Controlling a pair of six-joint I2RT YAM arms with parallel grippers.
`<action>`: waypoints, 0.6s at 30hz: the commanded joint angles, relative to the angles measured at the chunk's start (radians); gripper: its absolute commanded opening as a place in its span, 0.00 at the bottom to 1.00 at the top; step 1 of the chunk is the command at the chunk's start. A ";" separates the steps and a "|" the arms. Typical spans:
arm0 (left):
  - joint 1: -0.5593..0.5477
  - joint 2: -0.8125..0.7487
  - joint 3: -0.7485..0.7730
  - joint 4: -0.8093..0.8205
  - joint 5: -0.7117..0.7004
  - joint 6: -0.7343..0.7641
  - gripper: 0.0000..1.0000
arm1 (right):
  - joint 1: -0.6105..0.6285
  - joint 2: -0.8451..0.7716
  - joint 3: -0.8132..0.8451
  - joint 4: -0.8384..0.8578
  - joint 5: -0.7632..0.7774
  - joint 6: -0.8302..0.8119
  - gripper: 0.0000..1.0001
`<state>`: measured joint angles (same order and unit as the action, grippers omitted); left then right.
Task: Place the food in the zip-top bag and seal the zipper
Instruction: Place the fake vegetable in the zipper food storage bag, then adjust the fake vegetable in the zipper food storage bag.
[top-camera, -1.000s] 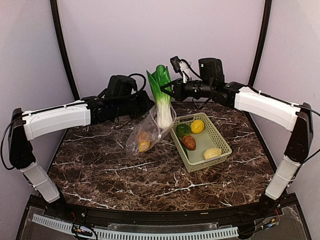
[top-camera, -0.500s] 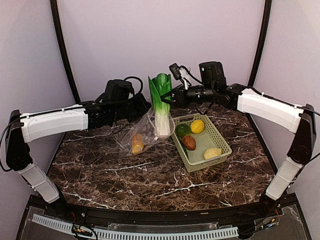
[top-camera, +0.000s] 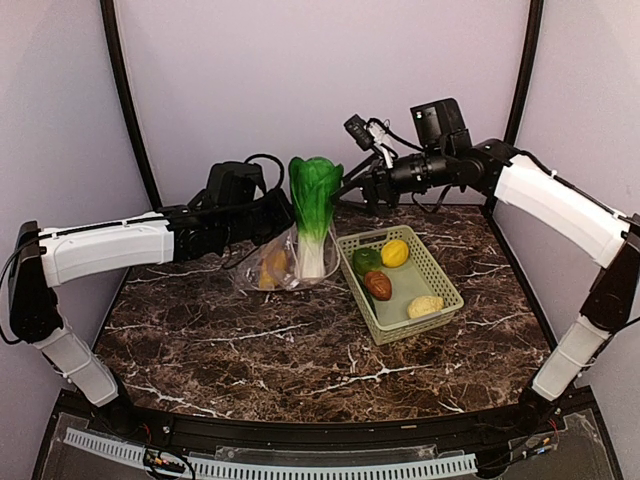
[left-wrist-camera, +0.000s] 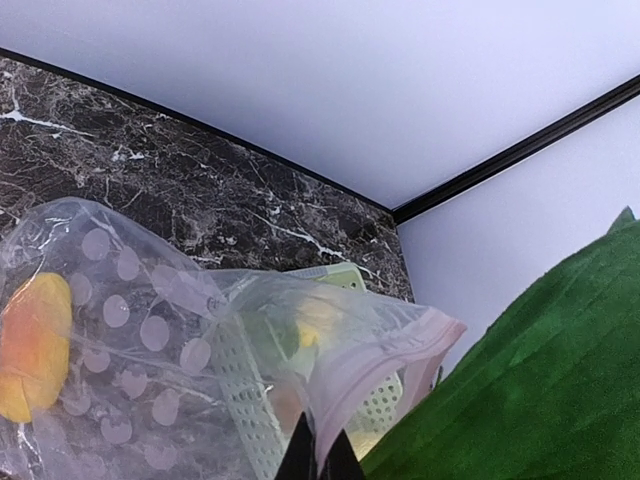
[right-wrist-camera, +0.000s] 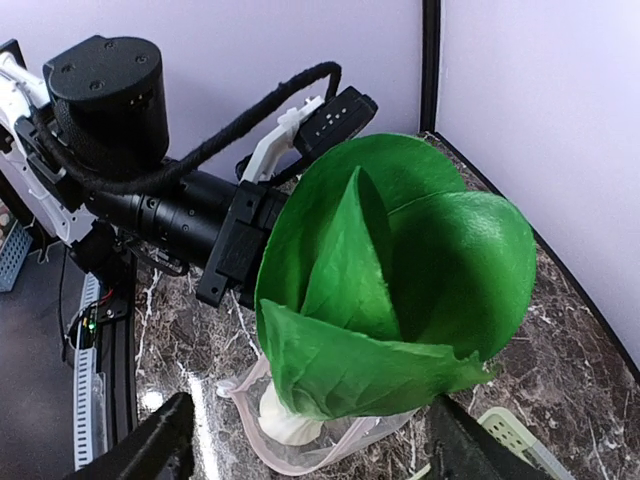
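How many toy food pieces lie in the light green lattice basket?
4: green pepper and yellow lemon at the far end of the basket, red-brown piece midway, pale yellow piece nearest; more may hide beneath.

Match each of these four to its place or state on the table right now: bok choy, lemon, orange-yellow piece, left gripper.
Column 1
1. bok choy
2. lemon
3. orange-yellow piece
4. left gripper

Column 2
A. in the green basket
B. shut on the zipper edge of the zip-top bag
C. lying inside the zip-top bag
D. upright, stalk down in the bag's mouth

Pairs: 1-D, 2-A, 3-C, 4-B
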<state>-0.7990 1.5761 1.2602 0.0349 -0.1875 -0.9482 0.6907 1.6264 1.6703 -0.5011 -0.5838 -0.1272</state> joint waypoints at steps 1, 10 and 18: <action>0.006 -0.036 -0.010 0.045 0.028 0.041 0.01 | -0.011 0.008 0.089 -0.062 -0.027 -0.052 0.84; 0.006 -0.016 0.003 0.054 0.078 0.081 0.01 | -0.029 0.223 0.294 -0.161 -0.040 0.017 0.99; 0.006 0.000 0.005 0.036 0.097 0.091 0.01 | -0.055 0.321 0.395 -0.148 -0.148 0.028 0.47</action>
<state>-0.7982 1.5780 1.2602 0.0513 -0.1123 -0.8780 0.6495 1.9411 2.0094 -0.6594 -0.6502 -0.1097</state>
